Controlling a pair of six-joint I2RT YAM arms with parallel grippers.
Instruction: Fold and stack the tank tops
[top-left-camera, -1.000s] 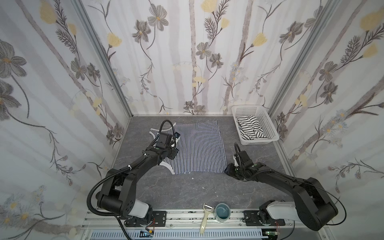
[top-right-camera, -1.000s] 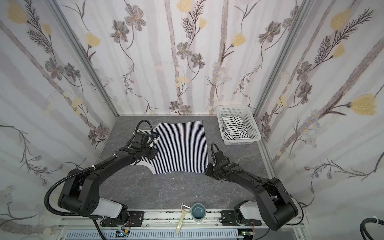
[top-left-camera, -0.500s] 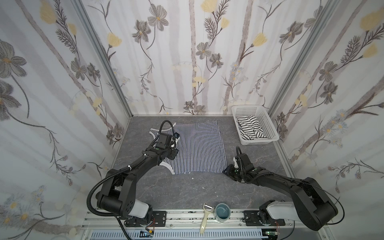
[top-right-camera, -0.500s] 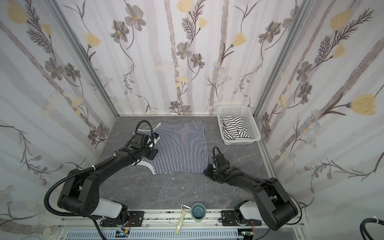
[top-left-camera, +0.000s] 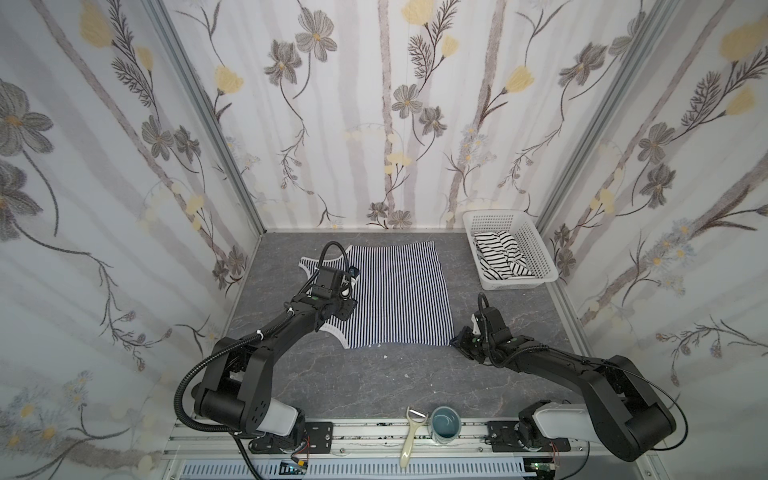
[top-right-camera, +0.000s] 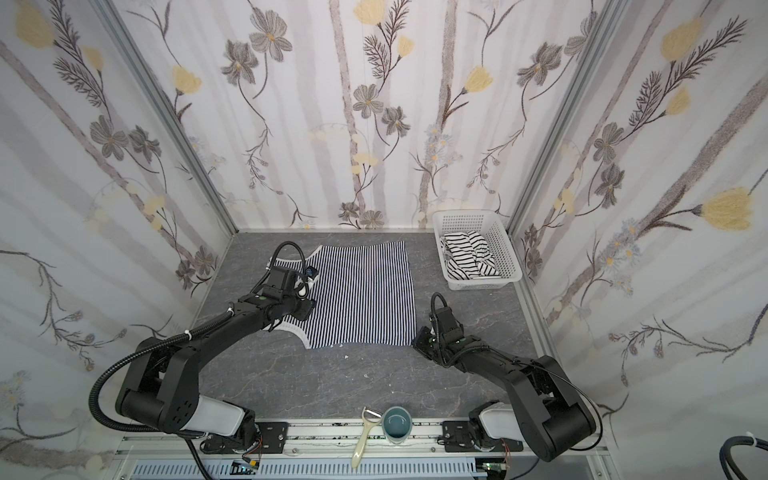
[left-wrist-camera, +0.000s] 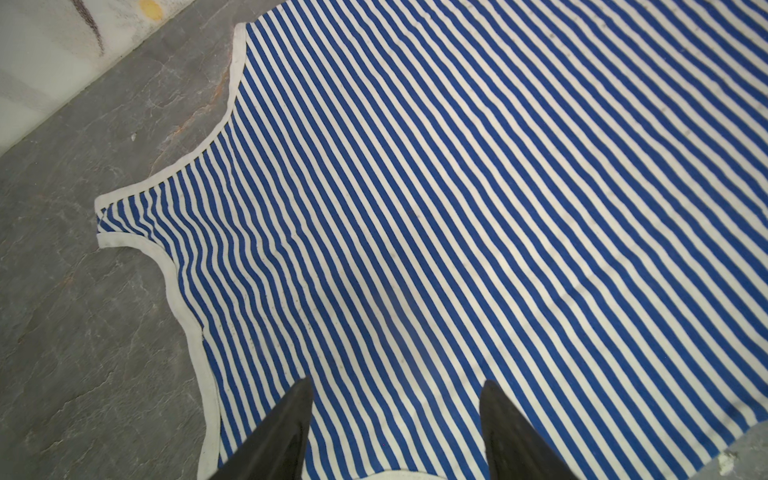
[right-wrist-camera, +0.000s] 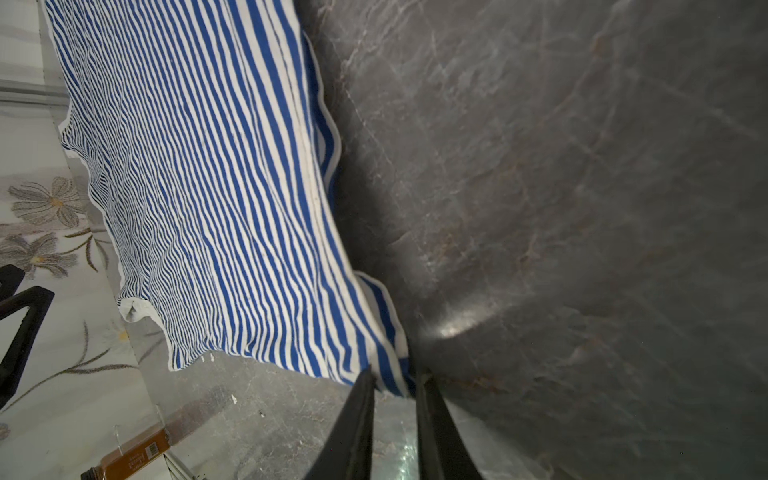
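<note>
a soft tank top with thin blue-and-white stripes lies flat and spread out on the grey stone-look table, in the middle and toward the back wall. its straps are on the left and its bottom edge is on the right

the left gripper hangs over the neck end of this top. its two black fingers stand wide apart, with only striped cloth showing under the gap, and it holds nothing

the right gripper is low at the near right corner of the same top. its two fingers stand close, with just a thin gap, and the tip of that corner sits in the gap (i cannot tell if they squeeze it or only touch it). a bit of the under layer peeks out along that edge

the white tank top with wide black stripes is bunched up inside the white plastic basket with little holes in the back right corner, well apart from both grippers

on the metal rail at the front, a cream peeler lies just beside a small blue-grey cup
</note>
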